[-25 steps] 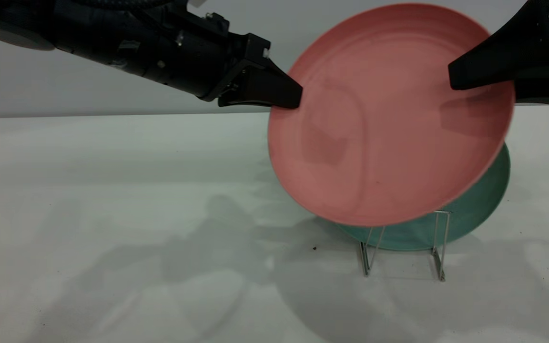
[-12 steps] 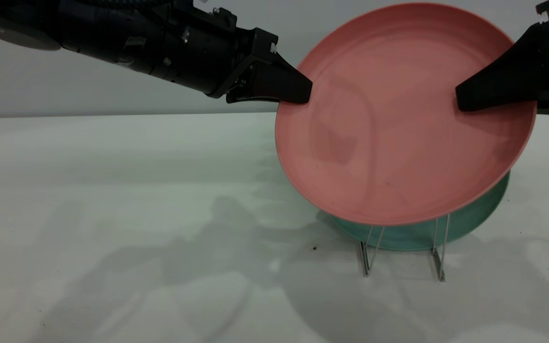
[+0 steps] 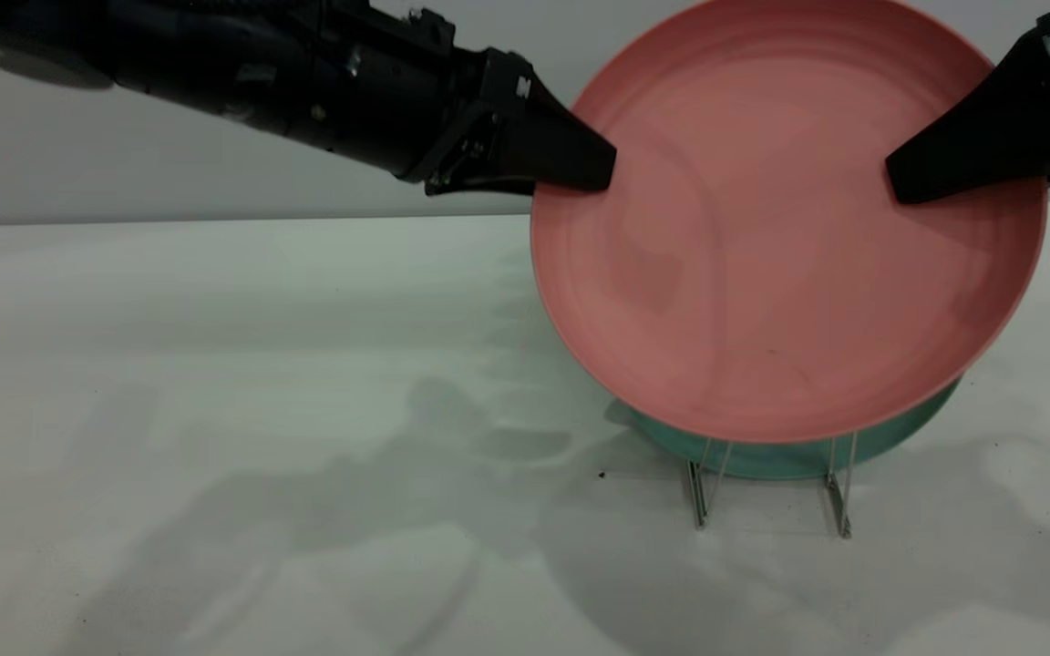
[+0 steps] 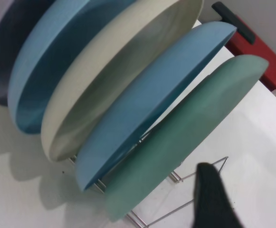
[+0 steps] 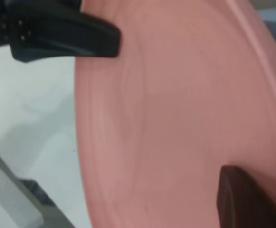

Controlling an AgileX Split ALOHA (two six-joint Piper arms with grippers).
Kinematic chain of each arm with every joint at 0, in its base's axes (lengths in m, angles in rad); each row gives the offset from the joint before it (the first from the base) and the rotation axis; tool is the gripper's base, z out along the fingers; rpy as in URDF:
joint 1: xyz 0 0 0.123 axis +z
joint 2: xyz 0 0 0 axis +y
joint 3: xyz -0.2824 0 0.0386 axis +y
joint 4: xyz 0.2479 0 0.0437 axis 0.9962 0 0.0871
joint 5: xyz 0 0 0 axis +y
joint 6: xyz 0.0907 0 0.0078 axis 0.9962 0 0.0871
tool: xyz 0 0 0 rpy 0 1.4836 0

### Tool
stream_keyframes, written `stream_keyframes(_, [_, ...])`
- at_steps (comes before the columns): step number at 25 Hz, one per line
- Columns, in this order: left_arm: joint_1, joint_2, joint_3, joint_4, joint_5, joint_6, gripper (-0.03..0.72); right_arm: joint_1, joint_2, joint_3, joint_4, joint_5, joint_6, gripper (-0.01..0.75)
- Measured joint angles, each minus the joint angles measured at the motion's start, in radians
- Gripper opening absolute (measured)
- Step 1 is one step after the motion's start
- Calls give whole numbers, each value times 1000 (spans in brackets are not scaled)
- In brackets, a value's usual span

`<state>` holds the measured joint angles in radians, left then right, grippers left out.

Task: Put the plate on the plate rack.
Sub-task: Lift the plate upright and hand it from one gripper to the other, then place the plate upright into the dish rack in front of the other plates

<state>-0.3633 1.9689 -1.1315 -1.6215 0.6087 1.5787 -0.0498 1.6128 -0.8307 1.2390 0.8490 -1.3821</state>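
Observation:
The salmon-pink plate (image 3: 780, 237) hangs nearly upright in the air, facing the exterior camera, just above the front of the wire plate rack (image 3: 839, 497). My left gripper (image 3: 600, 173) is opening at the plate's upper left rim. My right gripper (image 3: 899, 187) is shut on its upper right rim. The right wrist view is filled by the plate (image 5: 185, 118), with the left gripper (image 5: 80, 40) at its far edge and my own finger (image 5: 244, 197) lying on it. In the left wrist view one black finger (image 4: 213, 197) hangs over the rack's empty front wires (image 4: 173, 211).
A teal-green plate (image 3: 780, 460) stands in the rack right behind the pink one. The left wrist view shows the teal plate (image 4: 190, 137), then blue (image 4: 147, 109), cream (image 4: 114, 76), blue and dark plates behind it. A red object (image 4: 259, 52) lies beyond the rack.
Both grippers have carried the pink plate a little to the right and turned it more upright. Its lower edge now covers more of the teal plate.

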Motion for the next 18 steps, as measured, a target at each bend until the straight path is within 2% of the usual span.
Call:
stream_keyframes(2, [8, -28, 1, 23, -1, -16, 487, 0, 0, -17, -25, 11, 8, 91])
stream_keyframes(5, [44, -73, 7, 59, 16, -59, 529, 2, -24, -38, -60, 5, 14, 91])
stream_keyframes(11, [157, -119, 7, 115, 52, -150, 538, 1, -106, -75, -246, -94, 15, 87])
stream_keyframes(18, [193, -157, 7, 123, 83, -159, 538, 22, -218, -84, -388, -216, -10, 87])
